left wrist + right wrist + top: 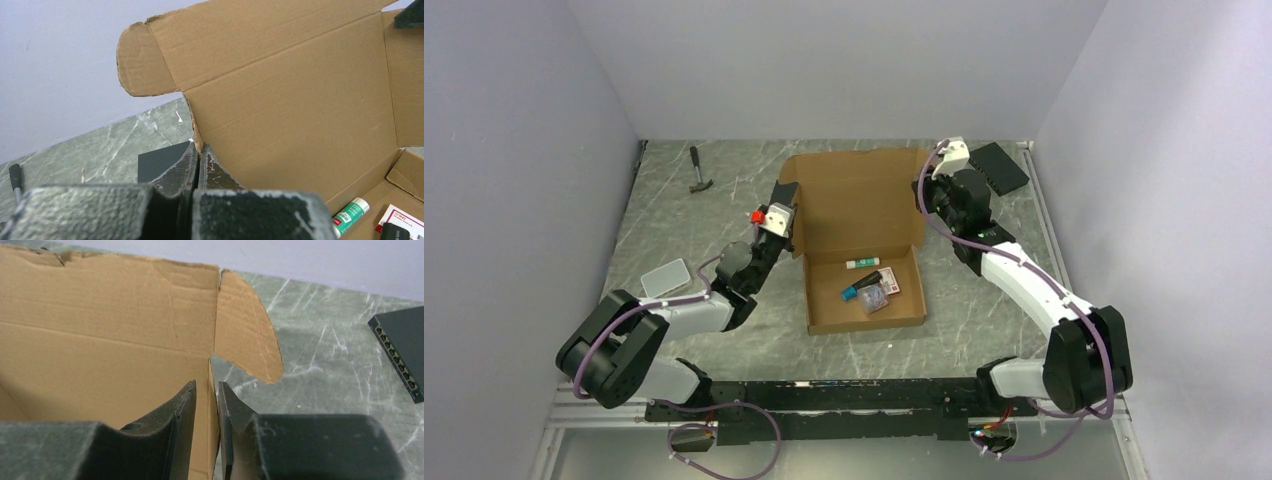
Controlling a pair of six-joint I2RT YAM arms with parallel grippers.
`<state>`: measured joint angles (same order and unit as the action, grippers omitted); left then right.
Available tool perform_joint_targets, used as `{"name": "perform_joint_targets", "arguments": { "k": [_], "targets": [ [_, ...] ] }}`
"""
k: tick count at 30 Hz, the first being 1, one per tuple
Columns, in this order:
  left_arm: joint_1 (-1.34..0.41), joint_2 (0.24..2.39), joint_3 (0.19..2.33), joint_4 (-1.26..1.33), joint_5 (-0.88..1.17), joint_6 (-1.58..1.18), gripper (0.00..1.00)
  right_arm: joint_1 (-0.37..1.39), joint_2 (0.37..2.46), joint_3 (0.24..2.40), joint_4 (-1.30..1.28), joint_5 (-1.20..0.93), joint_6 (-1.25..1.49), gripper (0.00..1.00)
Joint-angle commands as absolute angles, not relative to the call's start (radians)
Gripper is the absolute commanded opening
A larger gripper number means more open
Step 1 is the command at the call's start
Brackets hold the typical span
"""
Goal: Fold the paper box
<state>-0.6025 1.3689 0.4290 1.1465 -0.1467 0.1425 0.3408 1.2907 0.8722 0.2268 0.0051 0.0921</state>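
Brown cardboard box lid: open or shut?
Open: the plain brown corrugated cardboard box has its lid raised, and a white-and-green tube lies visible inside.

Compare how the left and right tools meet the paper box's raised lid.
The left tool grips the left edge of the paper box lid with fingers nearly touching; the right tool straddles the right edge with a clear gap between fingers. Both sit just below a rounded corner tab of the raised lid.

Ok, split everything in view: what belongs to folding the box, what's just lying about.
Job: paper box, left claw, right claw, both at its raised lid.
Lying about: hammer, clear case, black box, glue stick inside the paper box.
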Motion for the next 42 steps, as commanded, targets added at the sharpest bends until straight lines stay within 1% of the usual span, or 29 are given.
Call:
{"name": "perform_joint_targets", "arguments": {
  "k": [1,2,4,7,9,10,11,12,13,16,18,20,21,23,25,28,29,30,33,38,42],
  "targets": [
    [-0.612,1.34,0.418,1.157,-0.136,0.196,0.0,0.337,1.311,0.948,0.118,0.028,0.056,0.25],
    [-0.612,1.339,0.417,1.157,-0.136,0.197,0.0,0.337,1.314,0.952,0.106,0.031,0.05,0.23],
    [-0.612,1.335,0.418,1.154,-0.136,0.196,0.0,0.337,1.317,0.963,0.088,0.037,0.037,0.16],
    [-0.612,1.332,0.418,1.147,-0.139,0.194,0.0,0.337,1.303,0.956,0.102,0.032,0.018,0.0],
    [-0.611,1.325,0.423,1.132,-0.145,0.184,0.0,0.337,1.285,0.936,0.135,0.025,0.015,0.0],
    [-0.612,1.32,0.428,1.113,-0.152,0.174,0.03,0.337,1.27,0.91,0.169,0.017,0.01,0.0],
    [-0.612,1.309,0.436,1.084,-0.16,0.159,0.07,0.338,1.256,0.89,0.196,0.012,0.009,0.0],
    [-0.612,1.293,0.45,1.036,-0.168,0.133,0.21,0.338,1.244,0.87,0.227,0.011,0.009,0.0],
    [-0.612,1.267,0.464,0.966,-0.17,0.101,0.29,0.337,1.232,0.853,0.254,0.015,0.009,0.0],
    [-0.612,1.184,0.518,0.733,-0.162,0.026,0.5,0.338,1.208,0.809,0.332,0.039,0.009,0.0],
    [-0.612,1.139,0.536,0.637,-0.167,-0.037,0.63,0.337,1.202,0.792,0.365,0.044,0.009,0.0],
    [-0.611,1.095,0.558,0.536,-0.173,-0.096,0.74,0.337,1.195,0.769,0.4,0.044,0.009,0.0],
    [-0.61,1.073,0.571,0.483,-0.174,-0.124,0.79,0.337,1.192,0.758,0.418,0.041,0.009,0.0],
    [-0.603,1.041,0.612,0.365,-0.186,-0.188,0.86,0.337,1.186,0.738,0.447,0.041,0.014,0.0],
    [-0.583,1.024,0.668,0.243,-0.176,-0.257,0.9,0.337,1.177,0.715,0.484,0.047,0.017,0.0],
    [-0.522,1.032,0.744,0.088,-0.1,-0.353,0.9,0.337,1.162,0.678,0.536,0.06,0.016,0.0],
    [-0.498,1.04,0.765,0.057,-0.06,-0.38,0.88,0.337,1.158,0.671,0.549,0.064,0.018,0.0],
    [-0.475,1.049,0.785,0.034,-0.023,-0.402,0.82,0.337,1.152,0.666,0.56,0.067,0.02,0.0],
    [-0.426,1.089,0.808,0.031,0.066,-0.434,0.71,0.337,1.143,0.65,0.585,0.063,0.019,0.0],
    [-0.413,1.145,0.859,0.045,0.16,-0.429,0.67,0.337,1.142,0.635,0.608,0.063,0.009,0.0],
    [-0.413,1.18,0.91,0.033,0.198,-0.41,0.69,0.337,1.149,0.635,0.612,0.071,0.009,0.0]
  ]
}}
